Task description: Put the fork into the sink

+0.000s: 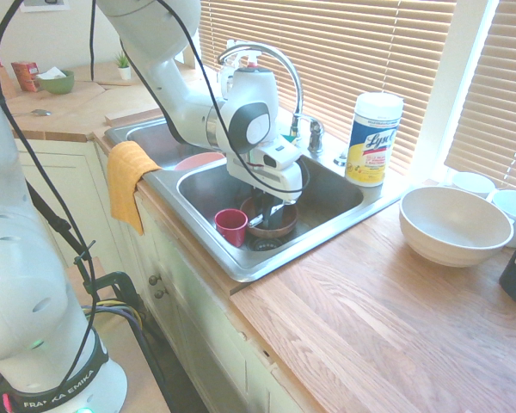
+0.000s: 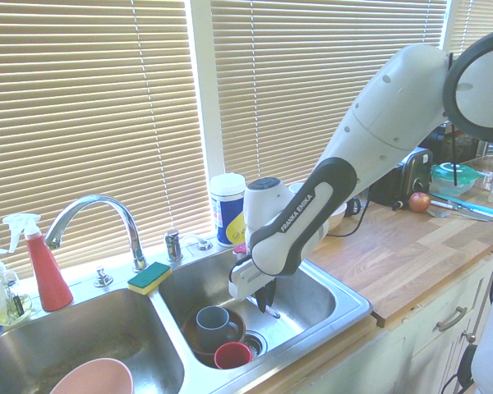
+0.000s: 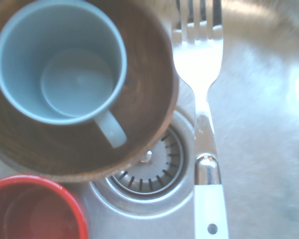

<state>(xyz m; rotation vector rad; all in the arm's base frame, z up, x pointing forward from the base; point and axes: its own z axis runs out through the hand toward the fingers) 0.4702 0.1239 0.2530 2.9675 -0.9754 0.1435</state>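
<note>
The gripper hangs low in the sink basin, clenched on the fork — level beside the drain. At the fork's 9 o'clock, 1 blue mug sits in a brown bowl. Risk: released off-line, the tines clip that bowl — or snag the drain.
</note>
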